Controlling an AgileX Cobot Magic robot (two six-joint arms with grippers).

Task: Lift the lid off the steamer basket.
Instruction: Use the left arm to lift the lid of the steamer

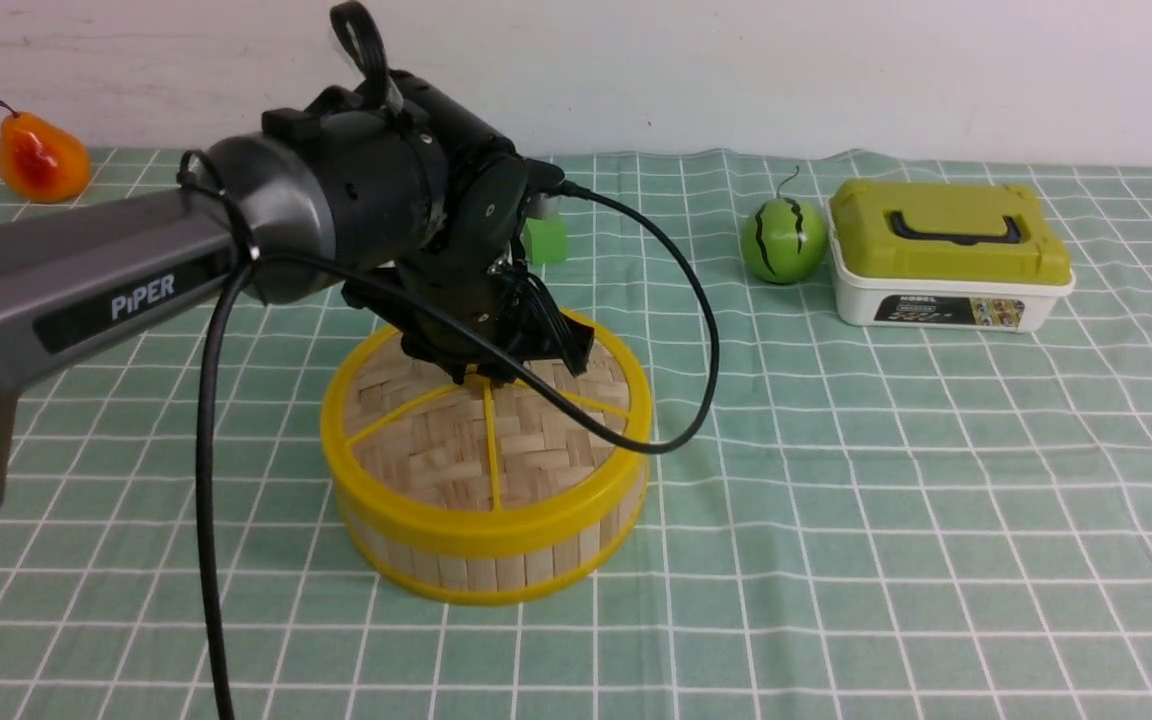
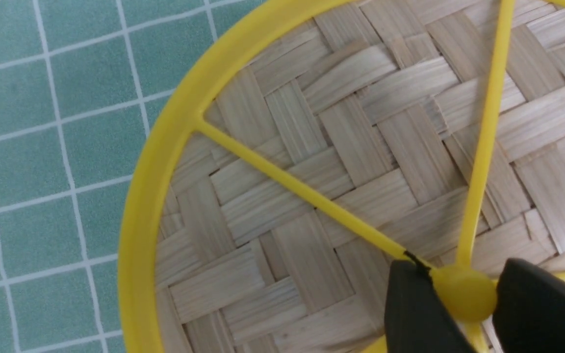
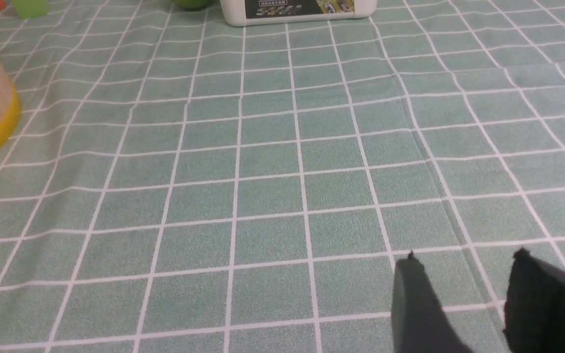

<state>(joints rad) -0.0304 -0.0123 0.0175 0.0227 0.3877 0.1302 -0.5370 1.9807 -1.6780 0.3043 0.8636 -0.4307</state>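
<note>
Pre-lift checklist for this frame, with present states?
1. Left jaws around the centre knob: ok.
2. Left jaws firmly gripping it, no slack: cannot tell.
3. Lid seated level on the steamer basket: ok.
4. Black cable clear of the lid in the front view: not ok, it passes across it.
5. Right jaws away from the basket: ok.

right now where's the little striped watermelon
In the front view the striped watermelon sits toward the back, right of centre, just left of the white box with the olive-green lid.
</note>
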